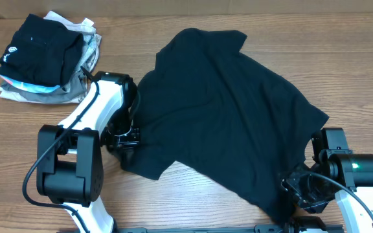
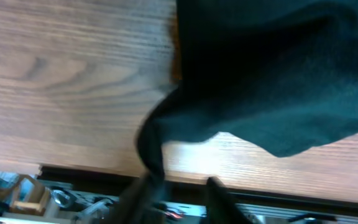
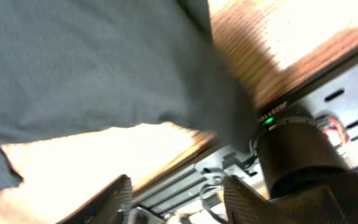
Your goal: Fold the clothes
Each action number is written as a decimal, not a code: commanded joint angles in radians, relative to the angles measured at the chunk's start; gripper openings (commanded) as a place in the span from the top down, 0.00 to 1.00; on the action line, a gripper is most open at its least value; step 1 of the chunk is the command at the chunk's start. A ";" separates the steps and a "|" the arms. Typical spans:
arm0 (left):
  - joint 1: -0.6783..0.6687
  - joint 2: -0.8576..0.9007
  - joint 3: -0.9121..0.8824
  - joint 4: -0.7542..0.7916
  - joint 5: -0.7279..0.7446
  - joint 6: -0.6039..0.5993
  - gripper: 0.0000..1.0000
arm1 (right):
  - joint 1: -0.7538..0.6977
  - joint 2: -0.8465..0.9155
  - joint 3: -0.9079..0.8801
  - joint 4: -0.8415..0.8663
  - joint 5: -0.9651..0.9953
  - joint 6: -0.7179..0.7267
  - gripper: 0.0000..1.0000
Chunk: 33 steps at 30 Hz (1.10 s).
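The black shirt (image 1: 232, 110) lies spread and rumpled across the middle of the wooden table; I see no neck tag. My left gripper (image 1: 125, 139) is at the shirt's near-left corner. In the left wrist view its fingers (image 2: 179, 196) are apart, and a fold of the shirt (image 2: 266, 81) trails down against the left finger. My right gripper (image 1: 296, 191) is at the shirt's near-right corner. In the right wrist view its fingers (image 3: 179, 196) are apart with nothing between them, and the shirt (image 3: 92, 68) lies just beyond them.
A stack of folded garments (image 1: 44, 84) sits at the far left, topped by a black one with a round white logo (image 1: 41, 45). The table's front edge (image 2: 278, 186) is close to both grippers.
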 commanded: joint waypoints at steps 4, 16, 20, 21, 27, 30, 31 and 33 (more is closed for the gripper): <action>-0.017 -0.032 -0.009 -0.011 0.018 -0.010 0.56 | 0.005 -0.012 0.023 0.047 -0.026 -0.030 0.21; -0.028 -0.220 0.188 0.100 0.005 0.040 0.20 | 0.005 0.049 0.169 0.321 -0.044 -0.162 0.05; -0.038 -0.230 0.272 0.293 0.159 0.241 0.04 | 0.005 0.135 0.174 0.474 -0.067 -0.216 0.05; -0.040 -0.224 0.278 0.339 0.167 0.245 0.02 | 0.005 0.153 0.174 0.504 -0.070 -0.224 0.05; -0.071 -0.100 0.281 0.653 0.235 0.356 0.00 | 0.005 0.258 0.211 0.644 -0.070 -0.288 0.05; -0.093 -0.017 0.281 0.785 0.235 0.382 0.00 | 0.005 0.277 0.216 0.670 -0.069 -0.290 0.05; -0.100 0.008 0.281 0.819 0.235 0.393 0.00 | 0.005 0.279 0.216 0.674 -0.069 -0.290 0.05; -0.116 0.060 0.281 0.888 0.224 0.407 0.01 | 0.005 0.280 0.216 0.674 -0.069 -0.290 0.05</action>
